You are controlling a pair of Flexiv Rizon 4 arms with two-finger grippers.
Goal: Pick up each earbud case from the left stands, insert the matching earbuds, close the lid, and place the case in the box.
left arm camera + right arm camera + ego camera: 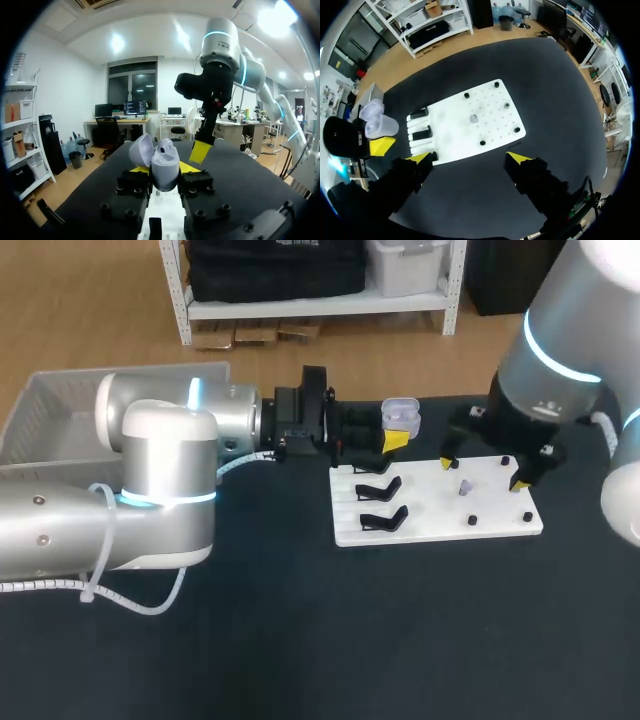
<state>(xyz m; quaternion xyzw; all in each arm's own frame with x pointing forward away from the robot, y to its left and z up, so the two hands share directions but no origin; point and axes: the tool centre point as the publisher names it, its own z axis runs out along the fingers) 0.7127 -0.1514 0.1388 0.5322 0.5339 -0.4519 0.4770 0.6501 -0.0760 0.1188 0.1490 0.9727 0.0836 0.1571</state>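
At the white board's (440, 522) far left corner, the left end effector (164, 170) is clamped on the open earbud case (401, 416). The right end effector (484, 474), fingers apart above the board's earbud (465, 487), should probably descend squarely and pinch gently.

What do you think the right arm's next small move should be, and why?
Probably lower the right gripper toward the small earbud on the white board. Its fingers are open and empty above the board, while the left gripper holds the case with its lid open, seemingly ready to be filled.
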